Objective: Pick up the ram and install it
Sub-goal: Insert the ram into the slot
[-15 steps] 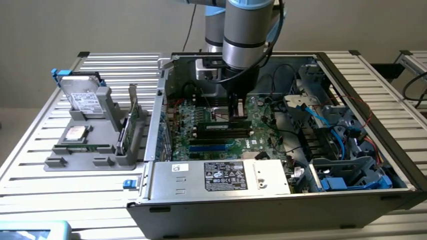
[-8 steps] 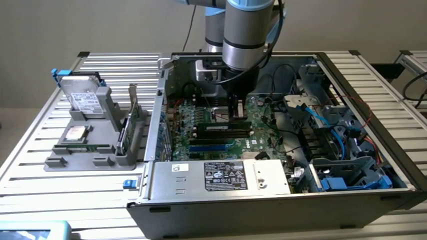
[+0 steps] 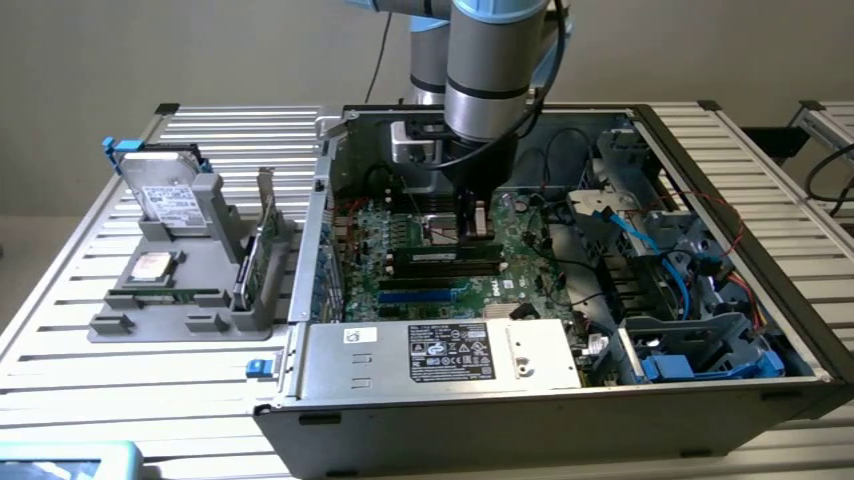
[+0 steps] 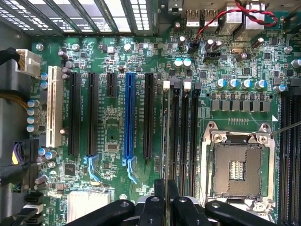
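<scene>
Exterior view: my claw (image 3: 469, 215) hangs over the motherboard (image 3: 400, 272), twelve o'clock from the power supply (image 3: 441, 352). Wrist view: it pinches the ram (image 4: 165, 141) edge-on along a white-latched memory slot (image 4: 165, 85). I judge this the installing step, and seating calls for a square, straight press.

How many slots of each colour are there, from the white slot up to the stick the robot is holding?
White slot: 1
Blue slot: 1
Black slots: 4, one of them short
Total: 6, all on one side of the ram
</scene>
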Robot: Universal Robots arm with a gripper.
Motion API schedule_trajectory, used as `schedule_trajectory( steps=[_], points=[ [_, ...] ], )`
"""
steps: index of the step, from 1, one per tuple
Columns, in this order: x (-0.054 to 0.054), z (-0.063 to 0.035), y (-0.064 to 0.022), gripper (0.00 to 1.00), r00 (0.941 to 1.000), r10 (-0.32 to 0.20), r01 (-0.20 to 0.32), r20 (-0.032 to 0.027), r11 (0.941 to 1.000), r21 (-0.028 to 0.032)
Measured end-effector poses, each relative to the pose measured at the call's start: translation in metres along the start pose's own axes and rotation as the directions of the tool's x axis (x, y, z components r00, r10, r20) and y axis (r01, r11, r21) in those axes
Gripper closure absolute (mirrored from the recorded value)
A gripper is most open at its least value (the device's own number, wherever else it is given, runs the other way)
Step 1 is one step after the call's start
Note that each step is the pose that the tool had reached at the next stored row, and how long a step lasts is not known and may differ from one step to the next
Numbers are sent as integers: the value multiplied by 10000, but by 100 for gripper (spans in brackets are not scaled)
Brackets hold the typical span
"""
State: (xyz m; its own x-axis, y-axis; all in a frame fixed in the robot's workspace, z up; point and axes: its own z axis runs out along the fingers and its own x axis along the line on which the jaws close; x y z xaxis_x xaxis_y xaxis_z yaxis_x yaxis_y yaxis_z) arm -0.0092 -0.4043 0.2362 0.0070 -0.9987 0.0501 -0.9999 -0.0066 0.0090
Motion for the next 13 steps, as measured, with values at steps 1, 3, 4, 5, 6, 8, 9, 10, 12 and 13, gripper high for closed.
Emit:
schedule_trajectory(
  steps=[1,3,4,5,6,8,9,10,12,13],
  points=[
    [-5,2,0,86,10000,0,0,-19,10000,-1],
    [-6,5,-1,86,10000,-5,5,-49,10000,-2],
    [-6,8,-1,86,10000,-6,6,-52,10000,-1],
    [-6,12,0,86,10000,-5,5,-54,10000,0],
    [-6,15,0,86,10000,-6,6,-61,10000,0],
    [-8,18,1,86,10000,-7,7,-92,10000,-2],
    [-10,20,1,86,10000,-10,10,-98,10000,-2],
    [-11,22,1,86,10000,-11,11,-99,10000,-2],
    [-11,24,2,86,9999,-17,17,-100,10000,-1],
    [-11,24,2,86,9999,-18,18,-100,10000,-1]
  ],
)
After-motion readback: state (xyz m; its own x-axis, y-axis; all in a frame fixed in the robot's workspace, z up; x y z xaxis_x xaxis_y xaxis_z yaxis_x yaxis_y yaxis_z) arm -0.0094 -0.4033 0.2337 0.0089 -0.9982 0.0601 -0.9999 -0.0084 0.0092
